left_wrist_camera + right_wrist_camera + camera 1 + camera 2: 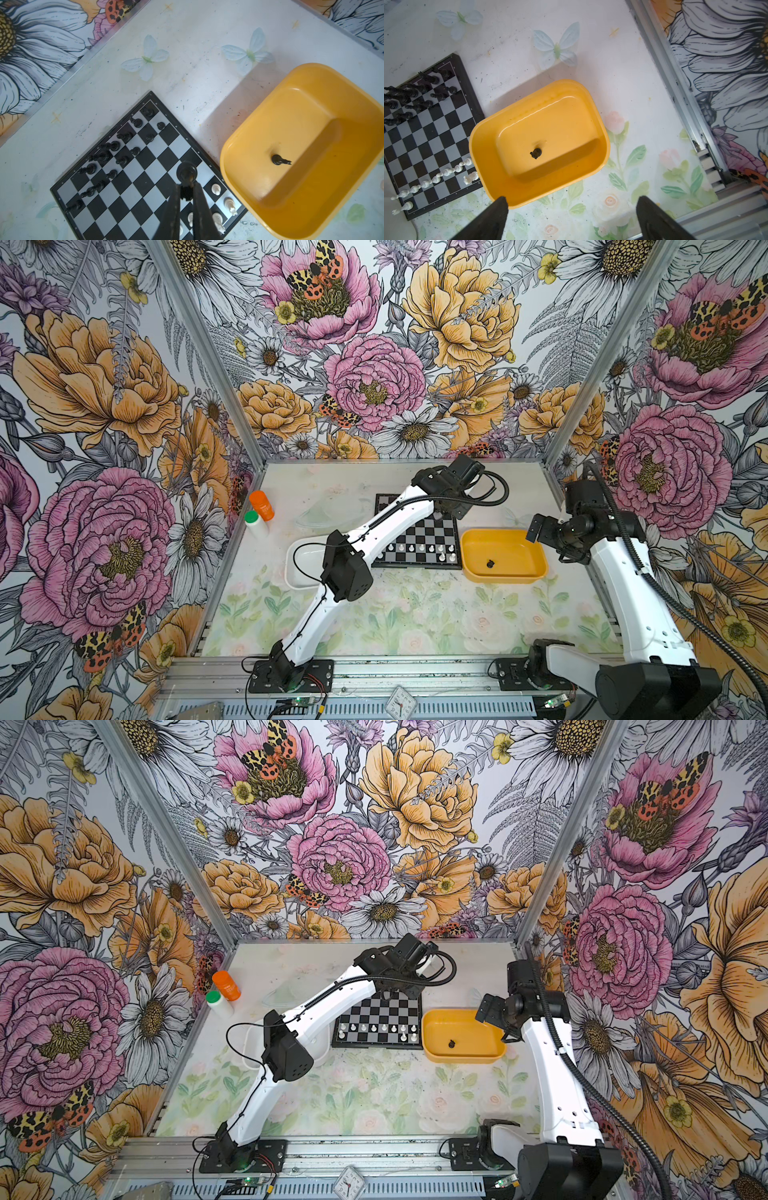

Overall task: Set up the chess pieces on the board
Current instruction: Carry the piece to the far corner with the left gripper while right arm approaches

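Left wrist view: left gripper (186,188) is pinched narrow on a small black plastic chessman (186,172) over the small square black-and-silver chessboard (133,187), with standing black pieces (112,146) ahead of the fingers and white pieces (216,189) right beside them. The deep yellow plastic tray (571,91), just ahead of the wide, empty right gripper (573,205), holds one black piece (536,153) standing upright. The white tray (296,572) is mostly hidden behind the left arm, contents unreadable; the held piece's type is too blurred to tell.
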Motion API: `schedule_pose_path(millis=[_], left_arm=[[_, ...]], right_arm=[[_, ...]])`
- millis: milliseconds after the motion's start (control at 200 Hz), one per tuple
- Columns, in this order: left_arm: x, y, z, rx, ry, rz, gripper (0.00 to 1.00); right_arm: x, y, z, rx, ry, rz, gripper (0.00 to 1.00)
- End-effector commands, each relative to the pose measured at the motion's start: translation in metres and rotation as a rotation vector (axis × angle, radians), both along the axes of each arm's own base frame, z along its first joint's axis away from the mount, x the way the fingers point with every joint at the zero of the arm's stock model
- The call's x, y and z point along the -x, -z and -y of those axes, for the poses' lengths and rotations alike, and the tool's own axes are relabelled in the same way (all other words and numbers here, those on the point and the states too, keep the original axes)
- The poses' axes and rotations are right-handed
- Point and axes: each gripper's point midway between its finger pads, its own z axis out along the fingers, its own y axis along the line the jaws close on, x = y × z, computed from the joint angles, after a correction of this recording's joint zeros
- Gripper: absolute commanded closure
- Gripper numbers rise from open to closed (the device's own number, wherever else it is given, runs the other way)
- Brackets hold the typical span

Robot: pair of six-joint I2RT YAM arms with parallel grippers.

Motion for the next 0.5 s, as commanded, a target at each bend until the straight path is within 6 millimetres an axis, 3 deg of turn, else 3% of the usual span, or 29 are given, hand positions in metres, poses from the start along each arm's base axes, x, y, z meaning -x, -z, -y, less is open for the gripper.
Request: schedule_pose_path(millis=[0, 245, 495], left_arm=[[-0.022, -0.022, -0.034, -0.003, -0.056, 0.043, 0.94], [-0.058, -0.018, -0.093, -0.030, -0.153, 0.027, 0.95], [-0.091, 0.007, -0.152, -0.035, -0.262, -0.044, 0.96]], right_arm=[[-0.019, -0.012, -0.009, -0.006, 0.004, 0.058, 0.02], [-0.049, -0.012, -0.037, -0.005, -0.047, 0.069, 0.01], [-0.084, -0.008, -0.069, 0.005, -0.098, 0.065, 0.02]])
